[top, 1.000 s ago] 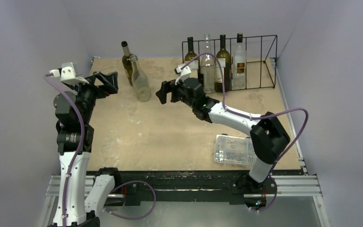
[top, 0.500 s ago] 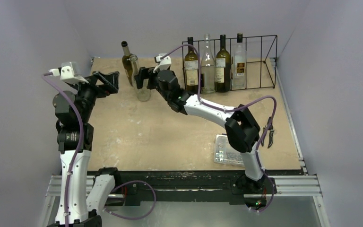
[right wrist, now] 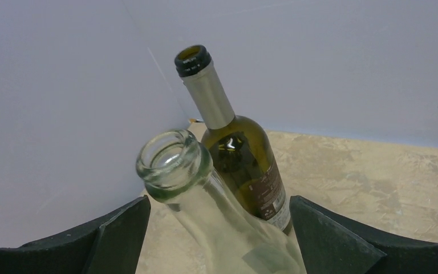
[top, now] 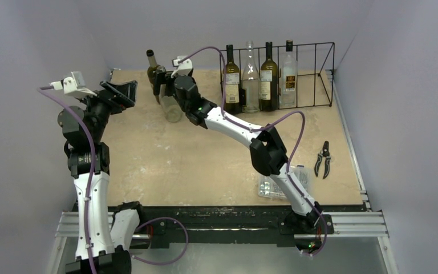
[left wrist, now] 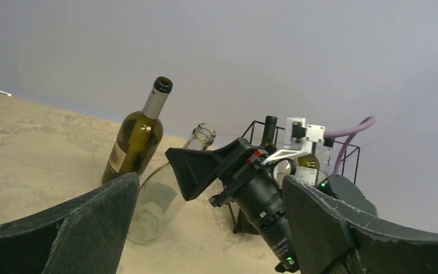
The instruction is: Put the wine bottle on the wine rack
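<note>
A clear empty wine bottle stands at the back left of the table, with a green wine bottle just behind it. My right gripper is open, one finger on each side of the clear bottle's neck, with gaps on both sides. The green bottle stands beyond it. My left gripper is open and empty, left of both bottles, and faces them. The black wire wine rack at the back right holds several upright bottles on its left side.
A clear plastic parts box lies at the front right, partly under the right arm. Black pruning shears lie near the right edge. The rack's right slots hold nothing. The right arm stretches diagonally across the table.
The right arm has swung left from in front of the rack to the clear bottle, its open fingers now around the neck. The left arm has turned slightly. The shears are now uncovered.
</note>
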### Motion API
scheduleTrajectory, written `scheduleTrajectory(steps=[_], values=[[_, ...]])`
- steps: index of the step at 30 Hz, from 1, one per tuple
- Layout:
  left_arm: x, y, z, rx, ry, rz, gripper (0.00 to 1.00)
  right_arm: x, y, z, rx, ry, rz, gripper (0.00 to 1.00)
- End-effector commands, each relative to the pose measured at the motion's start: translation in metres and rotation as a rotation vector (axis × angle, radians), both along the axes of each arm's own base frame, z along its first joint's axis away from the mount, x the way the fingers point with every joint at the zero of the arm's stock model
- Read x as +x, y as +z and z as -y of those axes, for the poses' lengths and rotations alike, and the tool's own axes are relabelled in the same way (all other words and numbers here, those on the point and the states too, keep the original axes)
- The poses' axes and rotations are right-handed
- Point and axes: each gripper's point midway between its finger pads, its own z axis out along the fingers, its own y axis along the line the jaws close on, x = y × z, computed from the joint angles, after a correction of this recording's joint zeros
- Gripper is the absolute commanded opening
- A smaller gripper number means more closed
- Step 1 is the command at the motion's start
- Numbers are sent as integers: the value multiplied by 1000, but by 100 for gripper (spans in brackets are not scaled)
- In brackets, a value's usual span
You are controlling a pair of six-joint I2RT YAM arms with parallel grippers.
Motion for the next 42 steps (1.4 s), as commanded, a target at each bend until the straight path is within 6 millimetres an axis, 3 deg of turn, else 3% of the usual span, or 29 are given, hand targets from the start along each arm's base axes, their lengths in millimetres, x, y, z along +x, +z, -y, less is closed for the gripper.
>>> scheduleTrajectory(steps=[1,7,17,28,42], values=[[1,14,10,-20,-64,56,95,8,23,2,32,-43,43,95],[8,9,18,-51,-123,29,94,17,11,0,19,-74,66,86],[24,-3,25,-96,-193,-39,92,24,-1,-7,0,-72,100,63],[30,-17,22,-105,-177,-125,91,11,26,-1,57,-42,105,29],[36,-29,23,-130,-180,-189,91,-18,61,32,108,-34,113,7]])
